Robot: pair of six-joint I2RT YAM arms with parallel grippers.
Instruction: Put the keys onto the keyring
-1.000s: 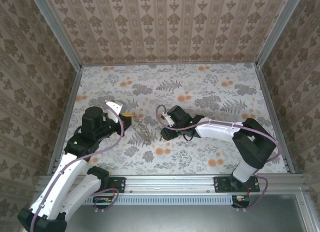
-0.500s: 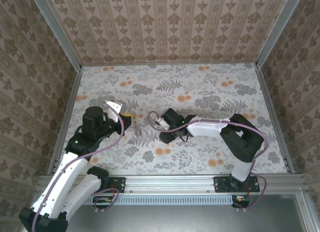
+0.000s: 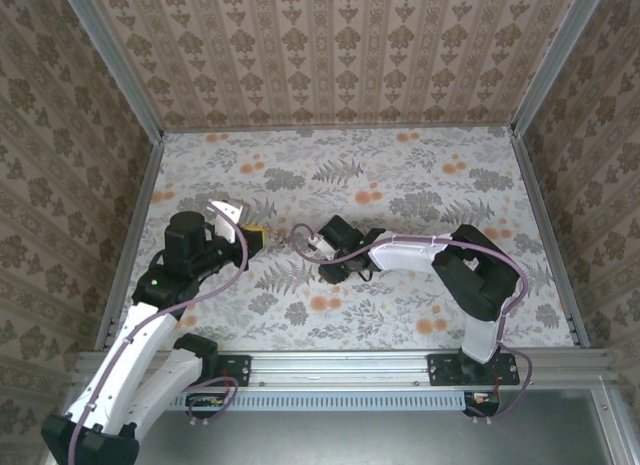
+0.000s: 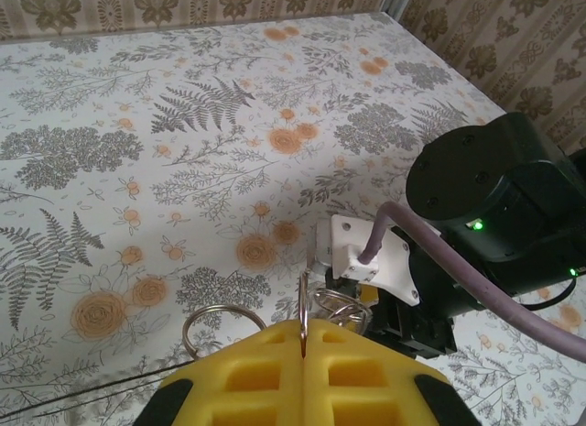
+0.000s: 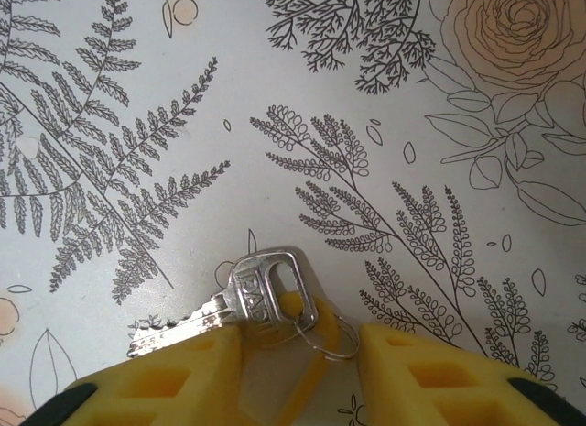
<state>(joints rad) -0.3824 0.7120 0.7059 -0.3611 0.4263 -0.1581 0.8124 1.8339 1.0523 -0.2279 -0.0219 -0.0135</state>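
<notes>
- The desk (image 3: 400, 175) wears a matte pale cover printed with grey ferns and orange blossoms.
- The left fingers (image 4: 303, 348), blocky yellow foam pads moulded with square pockets, are clenched flat against each other.
- They grasp the keyring (image 4: 303, 302), a thin hard metal hoop seen edge-on, which stands upright out of the seam toward 12 o'clock.
- A 2nd ring (image 4: 197, 323), silvery and round, sits at 9 o'clock of the keyring, with its lower arc hidden behind the pad.
- In the overhead view the right fingers (image 3: 308, 241) sit just beside the left ones, at about the desk's middle.
- Their glossy black rounded housing carries a white bracket and a purple cable.
- In the right wrist view the right fingers are closing, with a moderate gap between the 2 yellow pads.
- The key (image 5: 261, 293) lies just beyond their tips, at the 12 o'clock edge of the pad on that view's left.
- Whether the key touches that pad I cannot tell.
- The key is 1 flat piece of bright silvery metal with a squarish stamped head and a rectangular slot.
- Its toothed blade points toward 8 o'clock.
- A fine wire loop (image 5: 325, 339) hangs at 4 o'clock of the key's head.
</notes>
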